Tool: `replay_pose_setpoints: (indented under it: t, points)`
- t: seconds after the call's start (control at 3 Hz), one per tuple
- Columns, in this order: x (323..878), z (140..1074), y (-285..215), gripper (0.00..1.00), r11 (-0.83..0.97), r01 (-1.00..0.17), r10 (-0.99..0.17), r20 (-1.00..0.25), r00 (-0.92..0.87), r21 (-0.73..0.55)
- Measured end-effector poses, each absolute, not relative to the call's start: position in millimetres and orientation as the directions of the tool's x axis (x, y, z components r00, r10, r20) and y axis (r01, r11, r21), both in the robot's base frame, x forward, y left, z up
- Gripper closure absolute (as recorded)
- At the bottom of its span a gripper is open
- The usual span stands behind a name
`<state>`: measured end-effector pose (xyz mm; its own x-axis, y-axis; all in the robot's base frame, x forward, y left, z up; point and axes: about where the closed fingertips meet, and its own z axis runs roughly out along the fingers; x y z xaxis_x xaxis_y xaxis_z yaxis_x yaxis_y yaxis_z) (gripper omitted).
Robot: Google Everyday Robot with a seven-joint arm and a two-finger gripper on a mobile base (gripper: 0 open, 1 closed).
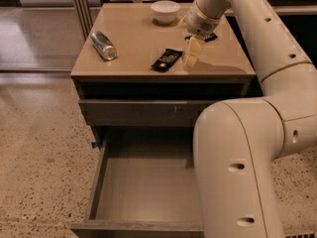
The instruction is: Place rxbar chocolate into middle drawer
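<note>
The rxbar chocolate (166,60), a flat black wrapper with pale print, lies on the cabinet top (133,48) near its front edge. My gripper (192,54) hangs just to the right of the bar, low over the cabinet top and close beside it. It holds nothing that I can see. The middle drawer (143,187) is pulled out below, a wide grey-brown box with a bare floor. My arm covers its right part.
A white bowl (165,10) stands at the back of the cabinet top. A silver can (103,45) lies on its side at the left. A second dark bar (208,36) lies behind my gripper. The upper drawer front (138,112) is shut. Speckled floor lies to the left.
</note>
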<state>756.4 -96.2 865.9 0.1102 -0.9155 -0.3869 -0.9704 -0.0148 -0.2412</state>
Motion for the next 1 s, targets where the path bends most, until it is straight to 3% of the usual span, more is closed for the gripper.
replay_pose_setpoints:
  t: [1.0]
  points:
    - [765.0,848.5,-30.0,0.0,-0.27,-0.928,-0.88,-0.326,0.345,-0.256]
